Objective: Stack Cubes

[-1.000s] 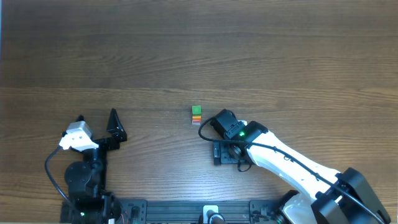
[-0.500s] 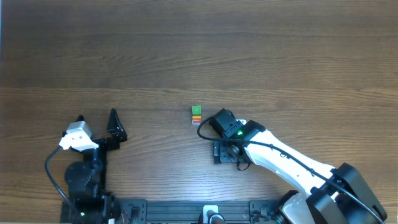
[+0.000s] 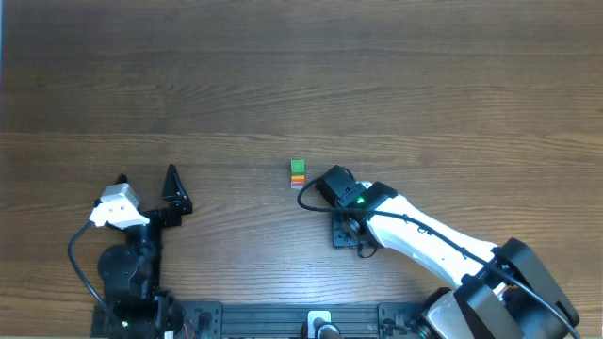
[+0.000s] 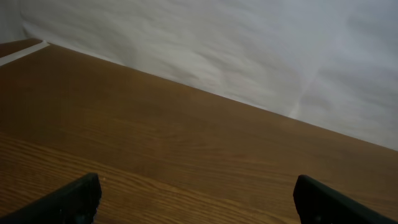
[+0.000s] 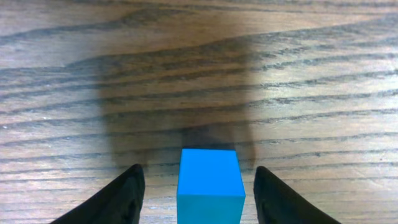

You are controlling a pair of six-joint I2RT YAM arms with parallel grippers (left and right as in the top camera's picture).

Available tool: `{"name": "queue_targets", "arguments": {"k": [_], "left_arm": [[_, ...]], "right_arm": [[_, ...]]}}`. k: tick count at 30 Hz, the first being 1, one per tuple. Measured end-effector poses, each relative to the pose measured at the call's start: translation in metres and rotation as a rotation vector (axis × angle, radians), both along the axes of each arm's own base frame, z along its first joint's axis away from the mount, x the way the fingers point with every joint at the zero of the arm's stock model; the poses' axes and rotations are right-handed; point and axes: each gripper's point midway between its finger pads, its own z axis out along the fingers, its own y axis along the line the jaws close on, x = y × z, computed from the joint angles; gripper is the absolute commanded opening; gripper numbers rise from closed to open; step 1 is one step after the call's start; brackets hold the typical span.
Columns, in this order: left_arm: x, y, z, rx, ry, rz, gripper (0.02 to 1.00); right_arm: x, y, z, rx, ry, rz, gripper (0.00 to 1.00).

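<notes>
A small stack of cubes stands mid-table, green on top, orange under it and a reddish one at the bottom. My right gripper is just right of the stack, pointing down at the table. In the right wrist view a blue cube sits on the wood between the fingers of the right gripper, with a gap on each side, and it is closing. My left gripper stands open at the near left, far from the cubes, and nothing lies between the fingers of the left gripper.
The wooden table stretches bare behind the stack and to both sides. A white wall rises past the table's far edge in the left wrist view. The arm bases line the near edge.
The right arm's lower link has shifted slightly to the left while its gripper stays over the blue cube. The left arm and the stack have not moved.
</notes>
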Motion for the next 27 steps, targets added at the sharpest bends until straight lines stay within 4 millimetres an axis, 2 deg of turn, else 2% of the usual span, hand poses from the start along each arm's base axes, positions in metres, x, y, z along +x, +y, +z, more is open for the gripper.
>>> {"name": "queue_targets", "arguments": {"k": [10,16,27], "left_arm": [[0.0,0.0,0.0,0.0,0.0,0.0,1.0],[0.0,0.0,0.0,0.0,0.0,0.0,1.0],[0.0,0.0,0.0,0.0,0.0,0.0,1.0]], "right_arm": [[0.0001,0.0001,-0.0005,0.0,0.0,-0.003,0.294],[0.0003,0.0002,-0.0006,0.001,-0.001,-0.002,0.253],[0.0007,0.001,0.0004,0.003,0.0,-0.016,0.112]]}}
